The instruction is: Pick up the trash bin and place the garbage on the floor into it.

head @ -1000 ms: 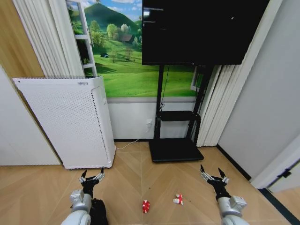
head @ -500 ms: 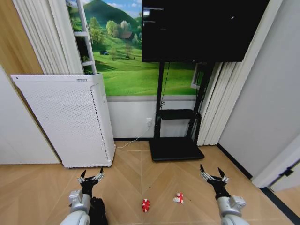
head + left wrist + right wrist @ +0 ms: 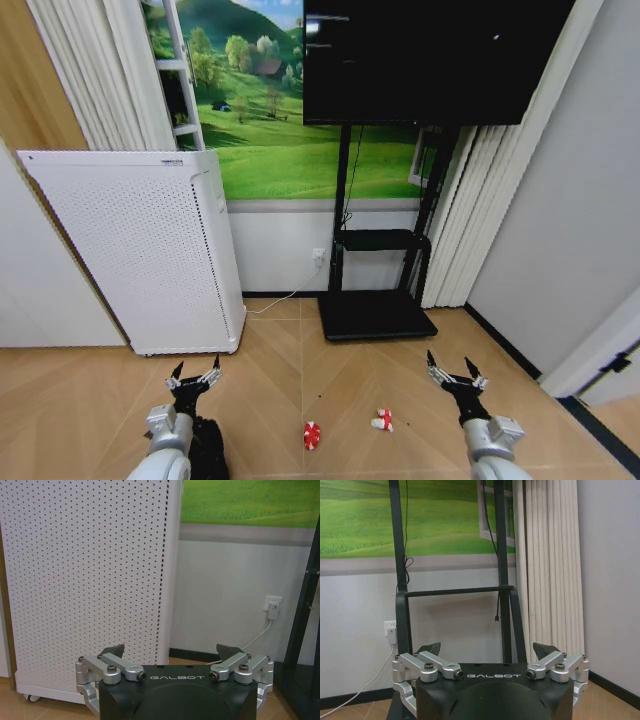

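Observation:
Two pieces of garbage lie on the wooden floor between my arms: a red can-like piece [image 3: 312, 435] and a red-and-white wrapper-like piece [image 3: 382, 421]. A black shape at the bottom edge, right beside my left wrist, looks like the trash bin [image 3: 210, 447]; it is mostly hidden. My left gripper [image 3: 195, 378] [image 3: 171, 652] is held open above the floor, left of the red piece, and faces the white appliance. My right gripper [image 3: 455, 376] [image 3: 487, 649] is open too, to the right of the wrapper, facing the TV stand. Neither holds anything.
A tall white perforated appliance [image 3: 140, 250] stands at the left against the wall. A black TV stand [image 3: 375, 315] with a large screen [image 3: 430, 65] is straight ahead. Curtains [image 3: 470, 220] and a grey wall close the right side. A cable runs to a wall outlet [image 3: 318, 262].
The whole picture has shifted slightly upward, so the camera has moved. Both grippers keep their pose, and the garbage lies where it was.

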Tool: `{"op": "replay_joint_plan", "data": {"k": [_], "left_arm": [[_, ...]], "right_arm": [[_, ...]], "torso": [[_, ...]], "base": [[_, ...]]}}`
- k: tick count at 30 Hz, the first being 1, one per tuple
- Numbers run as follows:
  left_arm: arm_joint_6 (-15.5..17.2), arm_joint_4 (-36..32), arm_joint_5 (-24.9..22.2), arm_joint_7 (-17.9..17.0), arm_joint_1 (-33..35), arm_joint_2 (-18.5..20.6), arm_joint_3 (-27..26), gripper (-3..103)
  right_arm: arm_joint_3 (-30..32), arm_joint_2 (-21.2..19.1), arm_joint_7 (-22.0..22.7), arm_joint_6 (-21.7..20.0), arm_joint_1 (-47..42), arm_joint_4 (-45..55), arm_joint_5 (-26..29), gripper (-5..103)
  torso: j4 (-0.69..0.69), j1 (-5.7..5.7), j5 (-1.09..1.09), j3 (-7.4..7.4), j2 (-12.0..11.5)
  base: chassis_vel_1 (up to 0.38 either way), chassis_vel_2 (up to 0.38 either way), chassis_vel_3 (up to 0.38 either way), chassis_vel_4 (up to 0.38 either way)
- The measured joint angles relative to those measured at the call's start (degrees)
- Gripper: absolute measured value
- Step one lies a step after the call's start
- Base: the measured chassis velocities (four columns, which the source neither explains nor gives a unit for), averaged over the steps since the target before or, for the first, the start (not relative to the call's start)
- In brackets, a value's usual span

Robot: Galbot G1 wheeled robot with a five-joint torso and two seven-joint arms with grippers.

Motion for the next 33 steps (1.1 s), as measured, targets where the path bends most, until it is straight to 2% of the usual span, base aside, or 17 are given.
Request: {"op": "replay_joint_plan", "data": {"k": [21, 33], "left_arm": [[-0.3, 0.3, 0.4, 1.0, 0.0, -0.1, 0.2, 100], [-0.3, 0.5, 0.4, 1.0, -0.1, -0.1, 0.2, 100]], "right_arm": [[0.3, 0.0, 0.2, -0.1, -0.2, 0.0, -0.1, 100], [0.3, 0.1, 0.2, -0.1, -0.1, -0.1, -0.1, 100]], "torso": [[0.0, -1.39, 0.0, -3.44, -4.8], [0.0, -1.66, 0.0, -4.44, -6.1]], "base": [[0.0, 0.0, 0.0, 0.0], [0.0, 0.0, 0.0, 0.0]]}}
